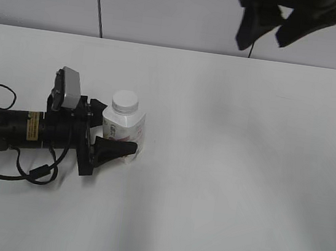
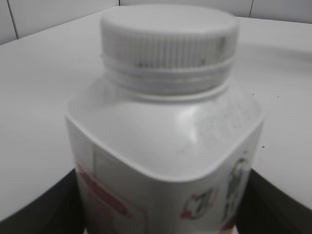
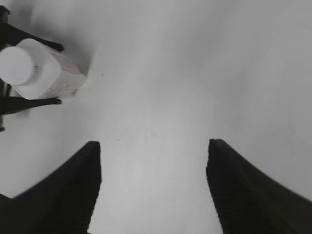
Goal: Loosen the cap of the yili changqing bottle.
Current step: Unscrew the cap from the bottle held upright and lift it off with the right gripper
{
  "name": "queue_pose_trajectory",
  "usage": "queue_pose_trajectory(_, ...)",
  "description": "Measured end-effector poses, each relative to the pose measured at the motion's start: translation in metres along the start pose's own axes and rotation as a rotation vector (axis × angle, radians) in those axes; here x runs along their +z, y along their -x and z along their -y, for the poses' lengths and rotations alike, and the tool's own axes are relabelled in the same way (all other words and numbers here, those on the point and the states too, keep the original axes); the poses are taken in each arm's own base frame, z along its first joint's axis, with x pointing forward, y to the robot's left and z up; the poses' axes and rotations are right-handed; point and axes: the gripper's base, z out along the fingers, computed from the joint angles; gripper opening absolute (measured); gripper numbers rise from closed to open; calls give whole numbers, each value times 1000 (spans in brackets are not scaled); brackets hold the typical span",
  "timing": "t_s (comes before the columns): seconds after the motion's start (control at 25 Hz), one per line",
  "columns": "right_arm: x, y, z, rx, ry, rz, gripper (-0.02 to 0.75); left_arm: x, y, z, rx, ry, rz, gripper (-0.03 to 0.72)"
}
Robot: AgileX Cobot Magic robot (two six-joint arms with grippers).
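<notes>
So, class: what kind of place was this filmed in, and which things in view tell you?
Probably a robot lab or test bench: a bare white table against a plain panelled wall, a single bottle set out, and two black robot arms.

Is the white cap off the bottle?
No, the cap sits on the neck of the bottle, its ribbed skirt down against the neck ring.

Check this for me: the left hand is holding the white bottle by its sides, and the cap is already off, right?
Not quite. The left hand does hold the bottle by its sides, but the cap is on the neck, as the left wrist view shows.
</notes>
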Motion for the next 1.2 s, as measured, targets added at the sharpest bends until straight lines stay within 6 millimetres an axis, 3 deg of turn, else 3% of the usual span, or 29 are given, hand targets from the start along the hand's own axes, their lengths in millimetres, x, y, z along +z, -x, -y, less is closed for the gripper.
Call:
queue_pose_trajectory(0.32, 41, 21, -56, -67, 90, -42, 533, 0, 0, 0, 0, -1, 1, 503)
queue_pose_trajectory(0.68, 73, 36, -105, -149, 131, -42, 533, 0, 0, 0, 1, -3, 0, 503)
queue_pose_trajectory(0.84, 89, 35, -116, -137, 135, -68, 533, 0, 0, 0, 1, -3, 0, 503)
queue_pose_trajectory(1.2, 116, 34, -116, -102, 116, -120, 533, 0, 0, 0, 2, -5, 2, 503)
